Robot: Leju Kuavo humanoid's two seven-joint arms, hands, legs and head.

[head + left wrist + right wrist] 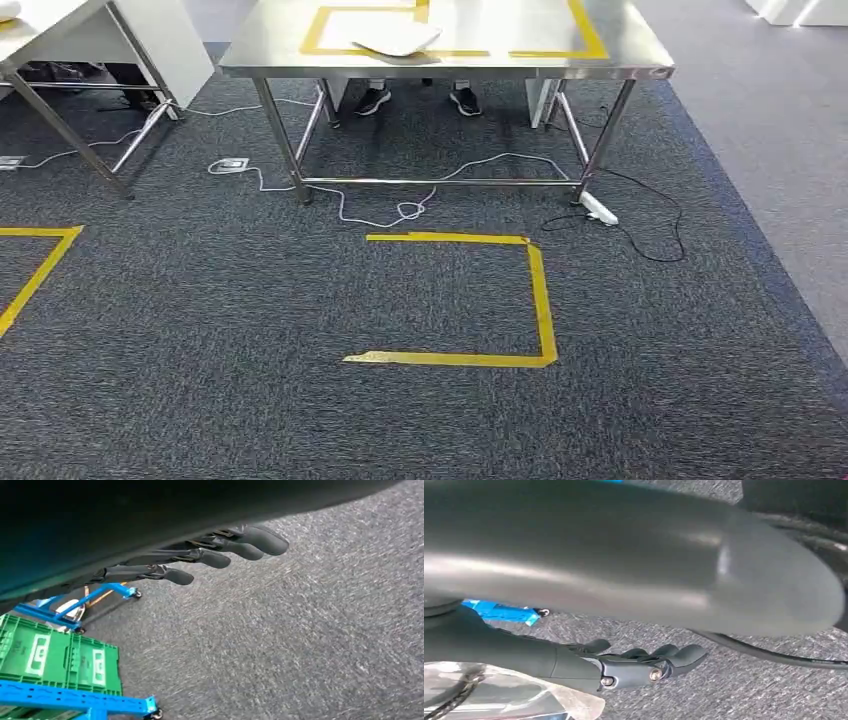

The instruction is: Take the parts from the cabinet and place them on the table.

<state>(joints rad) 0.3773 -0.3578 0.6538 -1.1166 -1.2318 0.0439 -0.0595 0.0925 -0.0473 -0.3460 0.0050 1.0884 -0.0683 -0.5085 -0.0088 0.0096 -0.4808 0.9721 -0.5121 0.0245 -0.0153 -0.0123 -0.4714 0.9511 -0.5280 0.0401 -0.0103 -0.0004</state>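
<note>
A steel table [610,52] with yellow tape outlines stands ahead in the head view. On it, inside the left outline, lies a flat white part [393,38]. My left hand [200,557] hangs over the carpet with its dark fingers stretched out, slightly apart and holding nothing. My right hand [624,667] hangs beside my body, and a clear plastic bag [509,695] with something dark inside lies beyond the empty hand. The fingers are stretched out, not closed on the bag.
A yellow tape square [540,300] marks the carpet before the table. White cables [400,205] and a power strip [598,208] lie by the table legs. A person's shoes [372,100] show under it. Another table [60,30] stands far left. A green crate [60,660] sits in a blue frame [75,700].
</note>
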